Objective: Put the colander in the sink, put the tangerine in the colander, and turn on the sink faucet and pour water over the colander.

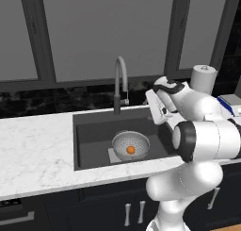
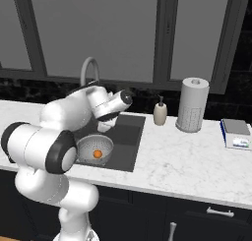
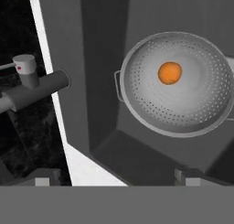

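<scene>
The silver perforated colander (image 1: 131, 143) (image 2: 96, 147) (image 3: 183, 88) rests on the bottom of the dark grey sink (image 1: 94, 136) (image 2: 129, 136). The small orange tangerine (image 1: 131, 150) (image 2: 98, 154) (image 3: 170, 73) lies inside the colander. My gripper (image 3: 115, 179) hovers open above the sink's back right part, holding nothing, its fingertips (image 3: 42, 179) spread wide. The sink faucet (image 1: 120, 81) (image 2: 89, 70) arches up behind the basin. Its dark base and side lever (image 3: 27, 70) lie to the left in the hand view. The water is out of view.
White marble counter (image 1: 37, 150) (image 2: 187, 161) surrounds the sink. On the right stand a soap dispenser (image 2: 160, 113), a paper towel roll (image 2: 192, 105) (image 1: 203, 79) and a flat grey-and-blue device (image 2: 236, 133). Dark windows run behind.
</scene>
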